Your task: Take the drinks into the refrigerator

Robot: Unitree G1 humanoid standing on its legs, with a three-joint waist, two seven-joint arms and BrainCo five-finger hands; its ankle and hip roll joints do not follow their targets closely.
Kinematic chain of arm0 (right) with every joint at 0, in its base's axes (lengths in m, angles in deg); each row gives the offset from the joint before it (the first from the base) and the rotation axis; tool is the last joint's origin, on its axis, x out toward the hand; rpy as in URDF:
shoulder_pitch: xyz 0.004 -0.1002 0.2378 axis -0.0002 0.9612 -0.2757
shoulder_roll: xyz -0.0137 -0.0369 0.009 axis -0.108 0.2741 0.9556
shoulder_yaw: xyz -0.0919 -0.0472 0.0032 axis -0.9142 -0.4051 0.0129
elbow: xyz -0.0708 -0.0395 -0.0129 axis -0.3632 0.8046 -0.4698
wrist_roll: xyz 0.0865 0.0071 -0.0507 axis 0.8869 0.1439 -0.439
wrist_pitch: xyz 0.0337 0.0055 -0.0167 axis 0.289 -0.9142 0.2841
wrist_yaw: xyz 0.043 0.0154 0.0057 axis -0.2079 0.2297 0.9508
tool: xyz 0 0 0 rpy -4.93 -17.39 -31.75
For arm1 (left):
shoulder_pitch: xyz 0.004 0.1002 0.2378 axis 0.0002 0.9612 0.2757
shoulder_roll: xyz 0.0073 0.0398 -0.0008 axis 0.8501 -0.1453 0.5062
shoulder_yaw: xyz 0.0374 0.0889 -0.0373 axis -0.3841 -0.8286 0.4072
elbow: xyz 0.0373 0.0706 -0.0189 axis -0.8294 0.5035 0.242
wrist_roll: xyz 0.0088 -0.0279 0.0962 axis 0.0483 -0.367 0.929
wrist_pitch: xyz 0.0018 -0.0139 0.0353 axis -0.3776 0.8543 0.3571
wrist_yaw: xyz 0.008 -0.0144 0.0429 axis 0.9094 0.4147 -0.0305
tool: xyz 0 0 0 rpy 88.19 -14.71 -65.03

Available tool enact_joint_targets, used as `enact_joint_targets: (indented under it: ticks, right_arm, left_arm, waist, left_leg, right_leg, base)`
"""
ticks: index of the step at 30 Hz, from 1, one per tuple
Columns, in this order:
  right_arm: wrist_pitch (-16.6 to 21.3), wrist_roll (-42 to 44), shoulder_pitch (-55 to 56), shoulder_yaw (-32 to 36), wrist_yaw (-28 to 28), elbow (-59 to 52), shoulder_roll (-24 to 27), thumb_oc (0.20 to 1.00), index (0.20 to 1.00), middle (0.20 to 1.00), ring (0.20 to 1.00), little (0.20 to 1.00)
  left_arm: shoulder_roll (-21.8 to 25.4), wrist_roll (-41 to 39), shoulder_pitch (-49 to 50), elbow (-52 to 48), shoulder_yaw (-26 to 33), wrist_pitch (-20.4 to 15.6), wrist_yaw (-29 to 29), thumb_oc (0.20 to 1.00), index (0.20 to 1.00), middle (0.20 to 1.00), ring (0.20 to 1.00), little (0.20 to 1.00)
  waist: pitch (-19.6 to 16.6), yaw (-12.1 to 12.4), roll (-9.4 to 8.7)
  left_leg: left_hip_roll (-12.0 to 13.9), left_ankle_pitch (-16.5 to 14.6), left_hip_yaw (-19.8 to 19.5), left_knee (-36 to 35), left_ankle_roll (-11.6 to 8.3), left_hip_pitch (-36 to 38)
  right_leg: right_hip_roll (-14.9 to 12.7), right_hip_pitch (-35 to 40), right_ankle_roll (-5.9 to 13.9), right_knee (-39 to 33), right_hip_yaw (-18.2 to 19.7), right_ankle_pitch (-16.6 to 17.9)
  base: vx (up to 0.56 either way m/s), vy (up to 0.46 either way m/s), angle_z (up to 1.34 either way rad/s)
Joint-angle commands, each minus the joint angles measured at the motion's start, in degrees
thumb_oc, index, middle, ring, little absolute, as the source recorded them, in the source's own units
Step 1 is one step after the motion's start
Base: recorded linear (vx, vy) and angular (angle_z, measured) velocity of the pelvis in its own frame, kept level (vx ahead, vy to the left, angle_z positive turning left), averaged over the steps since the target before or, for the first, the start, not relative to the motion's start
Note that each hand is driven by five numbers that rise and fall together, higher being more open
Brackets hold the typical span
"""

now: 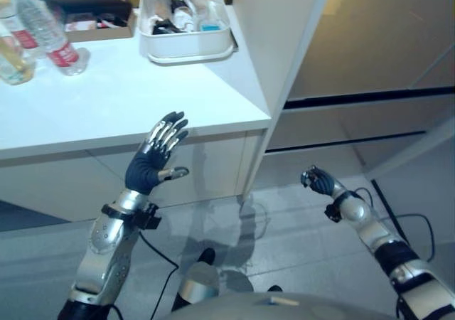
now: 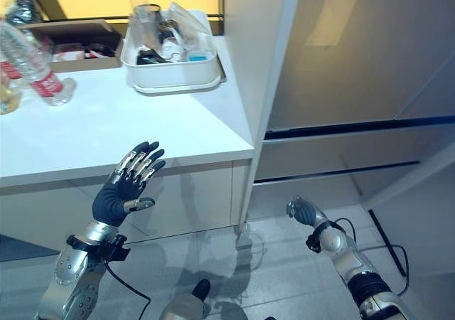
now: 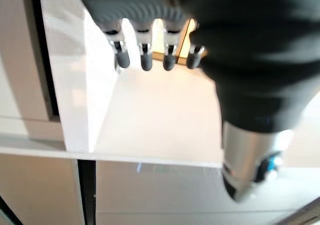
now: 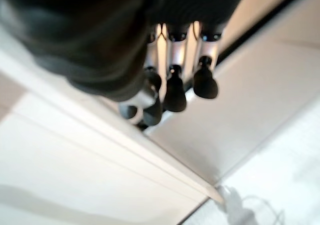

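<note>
White counter: red-label bottle; left hand splayed, right hand loosely curled, empty.

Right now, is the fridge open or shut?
Shut, it seems: the fridge fronts sit flush, only dark seams between them, nothing inside showing. The bottles wait on the counter.

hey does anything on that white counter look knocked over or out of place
One clear bottle with a red label stands upright at the counter's far left, like a drink normally stands. The white tub is heaped with clutter. No spill shows.
</note>
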Motion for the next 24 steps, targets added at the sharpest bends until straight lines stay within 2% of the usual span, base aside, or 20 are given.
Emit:
enact_joint_targets:
  ticks: [1, 4, 5, 6, 7, 16, 24]
  right_arm:
    - [3.14, 4.08, 0.25, 1.00, -2.10, -2.88, 0.86, 0.200, 0.200, 0.200, 0.200, 0.200]
    - [3.64, 6.13, 3.94, 3.52, -3.08, -2.81, -0.59, 0.200, 0.200, 0.200, 0.200, 0.200]
    - [3.62, 6.14, 4.08, 3.56, -3.07, -2.91, -0.59, 0.200, 0.200, 0.200, 0.200, 0.200]
    - [4.06, 7.44, 6.33, 4.75, -2.78, -3.60, -1.25, 0.812, 0.812, 0.812, 0.812, 0.812]
    - [4.22, 7.99, 6.82, 5.15, -2.87, -3.58, -1.60, 1.000, 1.000, 1.000, 1.000, 1.000]
    - [5.54, 11.23, 9.06, 5.93, -1.78, -3.79, -3.18, 1.000, 1.000, 1.000, 1.000, 1.000]
    - [5.48, 10.62, 7.68, 4.68, -1.91, -3.30, -3.68, 1.000, 1.000, 1.000, 1.000, 1.000]
  left_arm:
    - [0.62, 1.70, 0.21, -3.70, 1.51, -3.58, -1.17, 1.000, 1.000, 1.000, 1.000, 1.000]
    - [0.57, 2.82, 0.50, -2.58, 2.29, -3.95, -1.86, 1.000, 1.000, 1.000, 1.000, 1.000]
    - [0.60, 2.85, 0.50, -2.53, 2.21, -3.99, -1.87, 1.000, 1.000, 1.000, 1.000, 1.000]
    - [0.85, 3.93, 0.65, -1.25, 2.81, -4.50, -2.20, 1.000, 1.000, 1.000, 1.000, 1.000]
    - [0.98, 4.29, 0.65, -0.88, 2.95, -4.67, -2.27, 1.000, 1.000, 1.000, 1.000, 1.000]
    - [1.00, 3.52, 1.17, 1.37, 3.07, -5.36, -0.55, 1.000, 1.000, 1.000, 1.000, 1.000]
    - [2.67, 5.75, 1.94, 5.69, 2.58, -5.82, 0.17, 1.000, 1.000, 1.000, 1.000, 1.000]
  waist:
    - [-2.38, -1.85, -0.56]
    - [-2.67, -3.59, -0.56]
    - [-2.71, -3.46, -0.56]
    - [-2.97, -4.52, -0.42]
    - [-3.05, -4.90, -0.34]
    - [-3.50, -7.84, 0.31]
    - [-3.42, -8.88, 0.58]
  left_leg:
    - [-1.49, -4.99, 5.69, 1.07, 3.47, 1.73]
    - [-1.15, -5.04, 7.30, 0.62, 3.31, 2.49]
    - [-1.13, -5.04, 7.39, 0.57, 3.30, 2.56]
    - [-0.90, -5.08, 8.62, 0.24, 3.10, 3.09]
    - [-0.88, -5.10, 9.05, 0.17, 3.04, 3.26]
    - [-0.28, -5.50, 14.69, -0.80, 2.68, 5.53]
    - [0.11, -5.65, 20.05, -1.61, 3.10, 7.16]
  right_leg:
    - [0.00, -0.57, -0.33, 10.08, 2.82, -5.40]
    - [0.19, -0.62, -0.22, 9.41, 4.13, -5.02]
    - [0.22, -0.60, -0.22, 9.37, 4.22, -4.99]
    - [0.49, -0.61, -0.14, 8.65, 5.42, -4.69]
    - [0.58, -0.62, -0.10, 8.49, 5.68, -4.63]
    - [1.79, -1.61, 0.75, 6.34, 11.53, -2.66]
    - [3.06, -3.21, 1.60, 4.80, 17.86, -0.49]
  base:
    - [-0.03, 0.036, -0.28]
    - [-0.02, 0.028, -0.36]
    - [-0.02, 0.036, -0.36]
    - [-0.02, 0.031, -0.33]
    - [-0.02, 0.046, -0.36]
    - [-0.02, 0.022, -0.35]
    - [-0.01, 0.013, -0.43]
